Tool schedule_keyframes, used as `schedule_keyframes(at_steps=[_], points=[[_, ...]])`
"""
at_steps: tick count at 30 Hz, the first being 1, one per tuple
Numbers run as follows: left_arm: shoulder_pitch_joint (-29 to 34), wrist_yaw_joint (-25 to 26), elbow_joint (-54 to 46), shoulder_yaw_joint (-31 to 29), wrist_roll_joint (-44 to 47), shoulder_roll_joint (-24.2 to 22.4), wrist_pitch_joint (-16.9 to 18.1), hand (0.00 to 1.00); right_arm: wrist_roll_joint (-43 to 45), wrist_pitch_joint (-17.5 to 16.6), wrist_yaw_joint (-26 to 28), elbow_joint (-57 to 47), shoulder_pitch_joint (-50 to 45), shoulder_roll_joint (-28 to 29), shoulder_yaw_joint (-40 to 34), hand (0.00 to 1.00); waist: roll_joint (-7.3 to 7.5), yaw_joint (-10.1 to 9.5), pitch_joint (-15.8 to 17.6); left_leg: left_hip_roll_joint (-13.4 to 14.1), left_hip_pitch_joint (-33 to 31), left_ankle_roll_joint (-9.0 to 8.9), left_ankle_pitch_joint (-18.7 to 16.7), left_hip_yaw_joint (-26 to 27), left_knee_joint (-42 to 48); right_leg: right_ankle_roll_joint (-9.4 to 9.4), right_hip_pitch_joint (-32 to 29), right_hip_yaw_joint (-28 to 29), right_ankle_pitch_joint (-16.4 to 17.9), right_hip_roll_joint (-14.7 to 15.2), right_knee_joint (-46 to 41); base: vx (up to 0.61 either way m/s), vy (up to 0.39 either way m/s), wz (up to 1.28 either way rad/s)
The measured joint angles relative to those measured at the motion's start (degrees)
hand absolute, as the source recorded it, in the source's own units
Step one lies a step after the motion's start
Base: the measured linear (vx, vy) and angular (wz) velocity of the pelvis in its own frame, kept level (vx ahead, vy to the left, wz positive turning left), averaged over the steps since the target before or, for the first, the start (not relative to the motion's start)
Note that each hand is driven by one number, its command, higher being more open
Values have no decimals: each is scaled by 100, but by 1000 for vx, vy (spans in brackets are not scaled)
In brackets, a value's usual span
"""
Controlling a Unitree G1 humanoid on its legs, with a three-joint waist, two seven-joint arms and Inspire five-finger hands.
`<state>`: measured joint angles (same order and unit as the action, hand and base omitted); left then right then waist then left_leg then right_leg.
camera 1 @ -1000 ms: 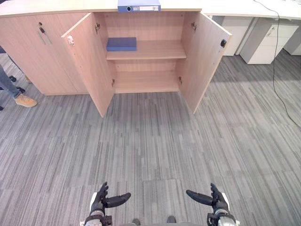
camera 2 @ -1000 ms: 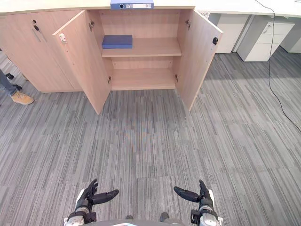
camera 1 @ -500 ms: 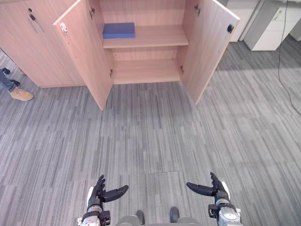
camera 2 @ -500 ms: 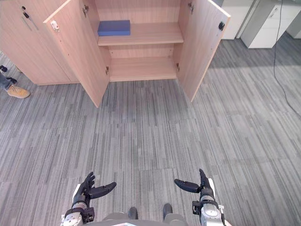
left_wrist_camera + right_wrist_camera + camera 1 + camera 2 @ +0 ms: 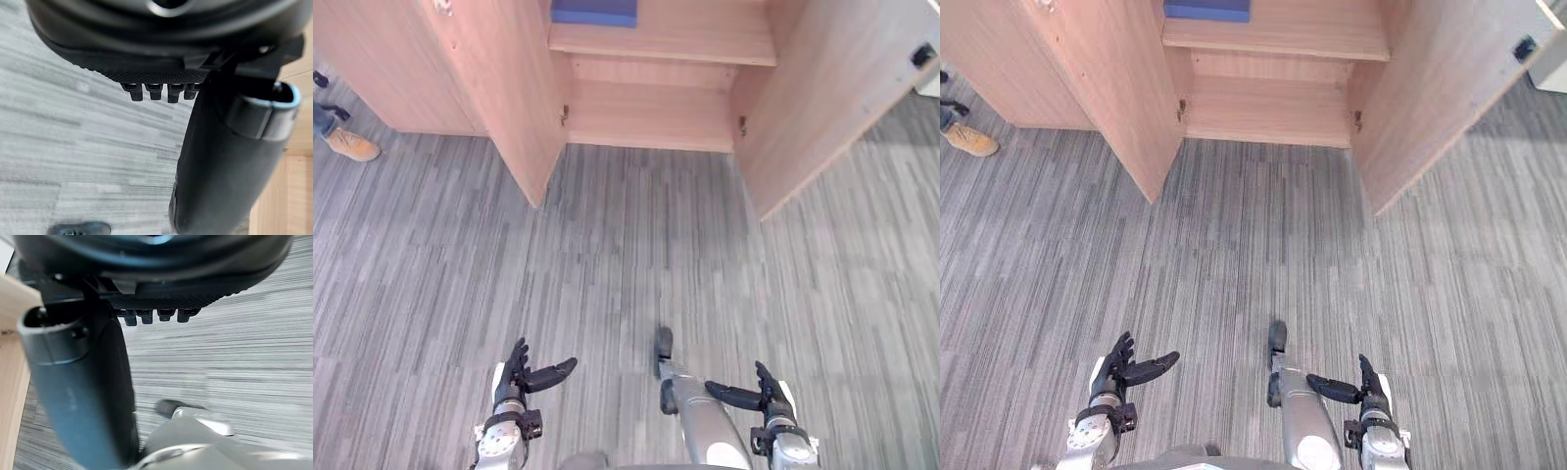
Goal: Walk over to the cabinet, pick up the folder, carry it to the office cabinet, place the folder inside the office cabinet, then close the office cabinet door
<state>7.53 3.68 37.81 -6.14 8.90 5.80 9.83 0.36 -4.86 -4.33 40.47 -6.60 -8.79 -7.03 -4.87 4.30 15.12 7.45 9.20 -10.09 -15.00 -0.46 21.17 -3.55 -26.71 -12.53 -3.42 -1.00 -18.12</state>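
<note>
Hanging low over the grey carpet [image 5: 607, 255] at the near edge, the left hand [image 5: 517, 377] and right hand [image 5: 766, 399] are both empty, fingers straight and spread, thumbs pointing inward. Far ahead, the wooden cabinet [image 5: 651, 113] stands with its left door [image 5: 509, 78] and right door [image 5: 832, 88] swung wide. A flat blue folder [image 5: 593, 12] lies on the upper shelf [image 5: 705, 39], toward its left end. A person's tan shoe [image 5: 350, 147] shows far left.

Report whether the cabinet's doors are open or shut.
Open: the left door and right door both stand swung outward, exposing the shelf inside.
</note>
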Motion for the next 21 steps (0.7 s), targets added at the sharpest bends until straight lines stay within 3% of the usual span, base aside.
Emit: schedule_keyframes(at_steps=[1,2,3,4,5,6,8,9,10,11,12,13,14,15,16,17,18,19,21], points=[[26,2,18,-10,1,-64,-1,100,-1,0,15,-61,-29,-2,27,100,0,-4,3,3,-147,25,355,33,578,-4,198,-2,196,-13,-52,568,-208,5],[169,-7,-11,-23,3,-166,11,100,2,-7,15,-165,-88,7,168,100,69,-43,53,155,-661,4,1117,159,2306,-60,865,73,562,-63,22,555,-184,4],[216,-30,-57,-23,4,-177,21,100,5,-8,13,-205,-92,32,214,100,75,-62,63,271,-905,106,1021,275,2982,-90,1152,94,676,-110,82,794,-265,-8],[295,-60,-183,-24,8,-178,31,100,8,-25,7,-331,-98,102,292,100,156,-187,118,520,-1417,328,798,565,4054,-147,1699,190,868,-215,274,588,-183,-30],[294,-85,-255,-25,17,-180,40,100,17,-75,10,-469,-81,181,314,100,242,-353,165,672,-1907,572,584,847,4552,-183,2168,345,1022,-278,525,564,-166,-36],[295,-107,-281,-24,16,-185,41,100,51,-93,8,-545,-79,215,312,100,279,-407,173,712,-2171,687,515,960,4585,-210,2371,406,1075,-296,677,539,-112,-40],[311,-141,-301,-18,14,-192,39,100,178,-169,13,-621,27,252,318,100,394,-537,176,575,-2975,846,240,1248,3704,-200,2966,632,1164,-272,1159,670,-35,-45],[349,-150,-307,-9,9,-190,34,100,240,-174,5,-549,150,227,297,100,477,-576,187,221,-3283,786,210,1245,2270,-71,3262,794,1241,-141,1362,703,33,-58],[366,-155,-305,-7,7,-195,31,100,248,-180,5,-492,200,214,263,100,505,-603,194,43,-3327,724,292,1191,1512,-19,3389,888,1287,-90,1437,608,62,-58],[389,-153,-300,-6,6,-211,19,100,249,-181,0,-431,232,212,206,100,498,-634,187,-108,-3285,689,479,1128,699,28,3511,964,1320,-57,1524,519,101,-84],[430,-143,-278,-5,6,-241,3,100,251,-178,-53,-257,249,206,72,100,479,-772,130,-333,-3152,762,1665,895,-416,204,3774,1241,1471,26,1636,671,169,-75],[346,-138,-140,-13,5,-164,-18,100,248,-149,-58,-120,225,251,56,100,658,-736,7,-586,-3069,1131,1690,913,-440,307,3760,1320,1561,230,1467,676,176,-46],[269,-136,-124,-11,4,-173,-29,100,246,-151,-55,-113,191,219,50,100,652,-657,-22,-622,-3077,1228,1599,894,-401,359,3634,1314,1593,301,1156,687,196,15],[198,-137,-184,-6,2,-184,-16,100,237,-132,-47,-32,174,215,13,100,656,-576,-22,-671,-2964,1305,1328,925,-260,472,3334,1422,1635,359,248,560,158,14],[200,-138,-186,-4,1,-171,-16,100,232,-104,-47,7,156,253,1,100,682,-571,-10,-702,-2762,1287,1163,958,-247,596,3153,1488,1598,382,-410,820,235,-11],[257,-136,-149,0,1,-154,-36,100,220,-85,-41,72,95,317,16,100,718,-534,-4,-776,-2212,1308,839,999,-307,1221,2772,1484,1172,464,-1878,669,180,-27],[302,-131,-123,52,2,-126,-59,100,209,-82,-29,106,55,357,53,100,717,-476,2,-815,-1719,1330,624,1040,-410,1393,2435,1445,731,588,-3020,881,169,-21],[351,-100,-108,173,1,-57,-75,100,171,-80,4,126,-39,355,145,100,671,-432,-2,-841,-1127,1367,443,1027,-569,859,2053,1185,1084,750,-4072,588,65,-8],[323,-101,-138,258,4,-10,-36,100,165,-78,50,125,-97,357,353,100,607,-344,-48,-750,-525,1382,416,982,-889,560,1423,717,1561,840,-4204,544,1,11]])
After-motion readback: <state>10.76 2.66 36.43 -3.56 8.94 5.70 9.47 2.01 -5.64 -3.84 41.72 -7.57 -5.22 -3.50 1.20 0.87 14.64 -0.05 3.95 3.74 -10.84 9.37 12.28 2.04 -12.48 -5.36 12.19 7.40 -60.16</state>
